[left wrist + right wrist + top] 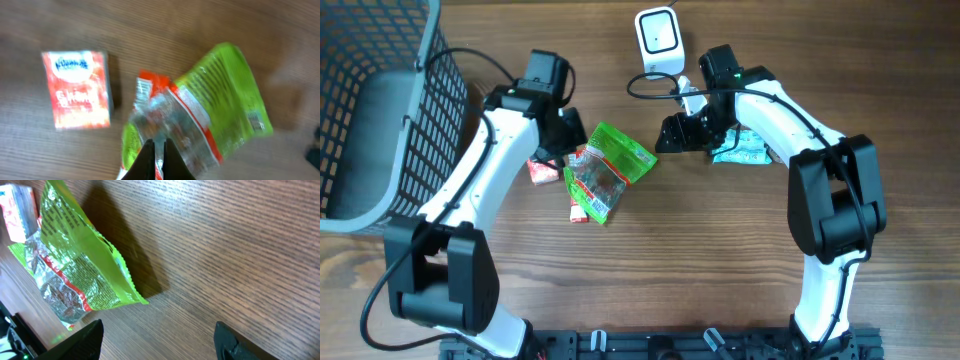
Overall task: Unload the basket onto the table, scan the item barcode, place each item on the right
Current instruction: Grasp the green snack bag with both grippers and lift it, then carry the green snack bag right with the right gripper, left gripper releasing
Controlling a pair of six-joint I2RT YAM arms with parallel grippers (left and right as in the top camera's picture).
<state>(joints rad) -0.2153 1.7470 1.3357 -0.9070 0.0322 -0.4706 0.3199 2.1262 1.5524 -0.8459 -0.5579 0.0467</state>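
Logged green snack bag (610,168) mid-table, btwn the 2 arms, text side up, 1 edge raised off the wood w/ shadow under it. Noted brown wood-grain table (720,260). Noted red carton (542,170) just beside bag on L, teal packet (740,150) on R, partly under the arm. Noted white scanner (658,40) at far edge and grey wire basket (430,90) at far-L corner. Seen L arm reaching fwd over carton, wrist aimed at bag. Seen R arm bent back inward, wrist pointing L toward bag. Found left gripper (159,145) pinched tight on bag's clear-window end, fingers nearly touching. Found right gripper (159,330) spread wide, nothing held, near bag but apart from it.
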